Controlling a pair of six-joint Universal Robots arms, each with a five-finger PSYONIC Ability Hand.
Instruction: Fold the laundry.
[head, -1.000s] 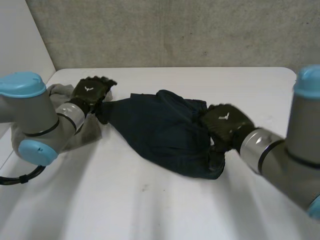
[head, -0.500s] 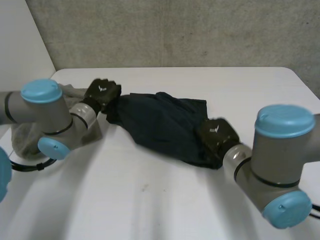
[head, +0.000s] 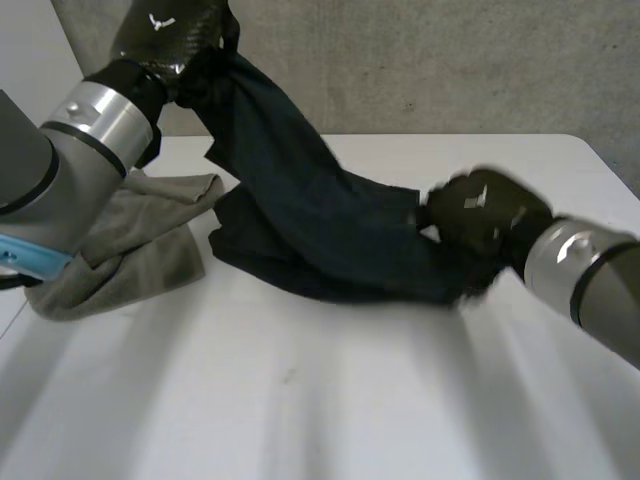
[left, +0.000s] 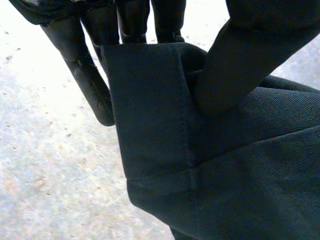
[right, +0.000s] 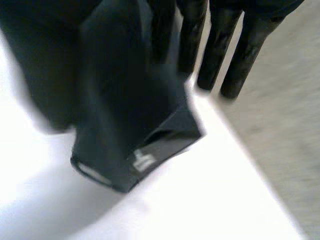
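Note:
A dark navy garment (head: 320, 225) stretches between my two hands. High above the table's back left, my left hand (head: 165, 35) pinches one hemmed end (left: 150, 110) between thumb (left: 240, 60) and fingers (left: 85, 75). From there the cloth slopes down to the table. At the right, well above the table, my right hand (head: 485, 215) is shut on the other end. In the right wrist view that end (right: 130, 125) hangs below the fingers (right: 220, 45) and shows a small white label (right: 142, 161).
A crumpled grey cloth (head: 130, 245) lies on the white table (head: 330, 400) at the left, under my left arm. A concrete wall (head: 450, 60) stands behind the table's far edge.
My left hand closed on the garment's left end and lifted it high off the table. My right hand closed on the right end and moved right, pulling the cloth out longer.

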